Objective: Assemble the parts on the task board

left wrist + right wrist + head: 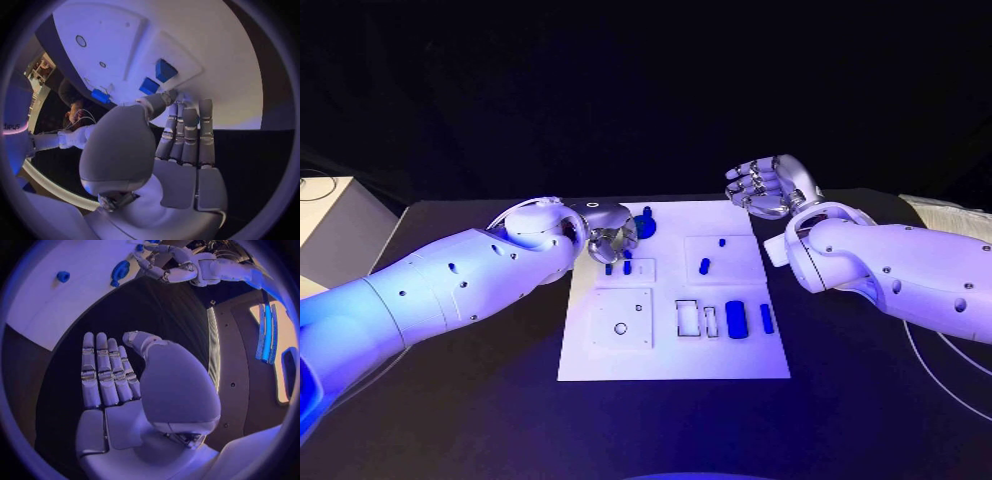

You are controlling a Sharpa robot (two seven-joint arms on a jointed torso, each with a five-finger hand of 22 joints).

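**Left hand low over the far corner of the board, right hand waiting to the side**

The task board (pixel 672 345) lies flat in the middle of the black table (pixel 473 400), between the two arms, so that both hands can reach it. The left hand (pixel 600 232) is over the board's far left corner. In the left wrist view its fingers (pixel 187 132) are straight and together, and nothing is held in them; the thumb tip is very near a small blue part (pixel 149 85), but I cannot tell if it touches it. Probably this hand prepares to take or press that part. A second blue part (pixel 165 70) stands just beyond the fingertips, and a round blue part (pixel 645 224) is just beside the hand.

The right hand (pixel 770 187) is raised beyond the board's far right corner, off the board, flat and empty in its wrist view. I judge it simply waits there, out of the way.

Near the robot's edge of the board, well apart from both hands, lie an oblong blue part (pixel 736 319) and a thin blue part (pixel 767 318), not yet assembled, I think.
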